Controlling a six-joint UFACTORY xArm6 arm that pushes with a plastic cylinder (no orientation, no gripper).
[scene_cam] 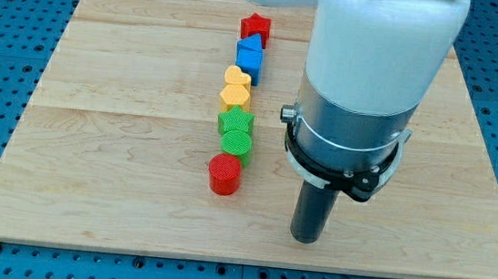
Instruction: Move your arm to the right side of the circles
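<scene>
A red round block [225,174] and a green round block [237,144] stand near the middle of the wooden board [93,143], at the lower end of a column of blocks. My tip [305,238] rests on the board to the view's right of the red round block and a little lower, apart from it by about a block's width and a half. It touches no block.
Above the round blocks the column continues upward: a green star [235,120], a yellow hexagon-like block [234,95], a yellow heart [237,77], two blue blocks [250,57] and a red star [256,27]. The arm's white and grey body [364,86] hangs over the board's right half.
</scene>
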